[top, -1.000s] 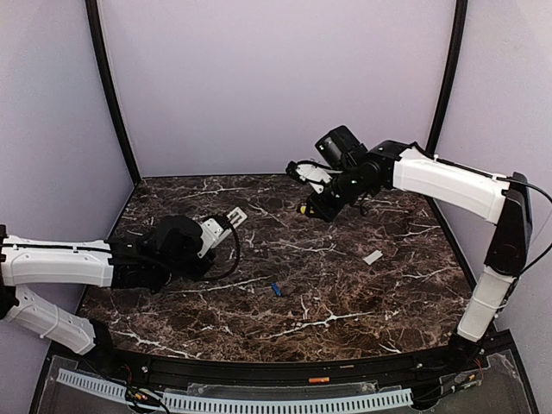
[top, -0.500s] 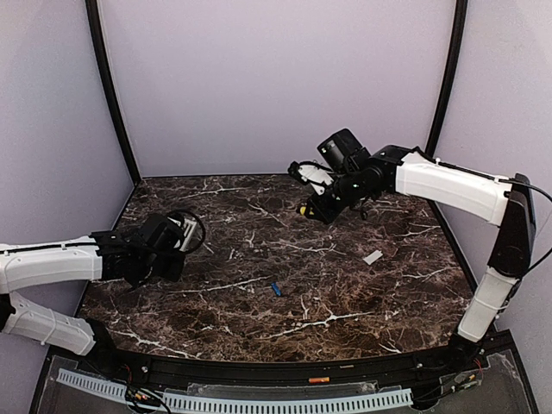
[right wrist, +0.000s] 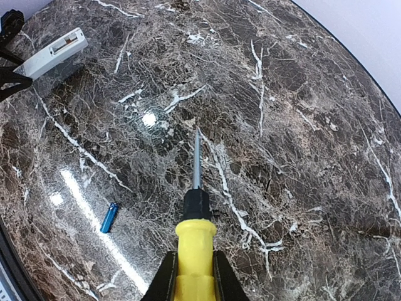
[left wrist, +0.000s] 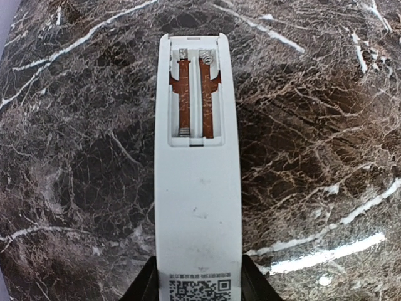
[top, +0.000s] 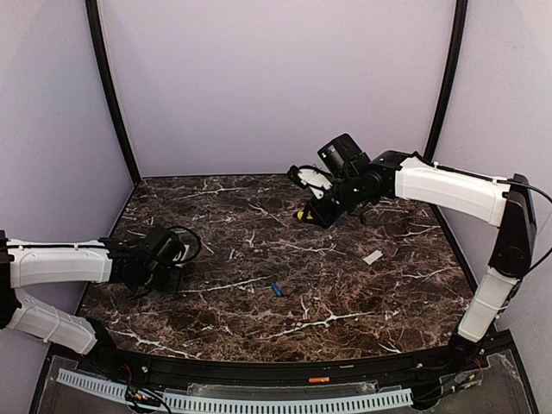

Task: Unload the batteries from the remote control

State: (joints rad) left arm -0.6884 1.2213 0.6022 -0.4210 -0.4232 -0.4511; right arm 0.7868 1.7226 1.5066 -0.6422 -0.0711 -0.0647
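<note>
- The remote control [left wrist: 198, 188] is clamped at its code-mark end by the left gripper [left wrist: 199, 273]. Only the dark fingertips [left wrist: 148, 285] are seen, the rest being cut off at the frame's lower edge.
- The code mark [left wrist: 200, 290] is partly cropped by the same edge.
- The battery compartment [left wrist: 195, 94] at the remote control's other end is seen uncovered. Orange-brown backing and metal springs are shown in its two slots.
- In the top view, the remote control is mostly hidden by the left arm's wrist.
- One blue battery [top: 276, 289] is seen lying flat on the table [top: 345, 315], right of the remote control and well apart. Its orange-red part cannot be made out.
- A small white lid piece [top: 373, 257] is seen farther right of the remote control, beyond the battery.
- The right gripper [right wrist: 193, 279] is closed on the yellow handle of a screwdriver [right wrist: 195, 235], well apart from the remote control. Its tip is held above the table.
</note>
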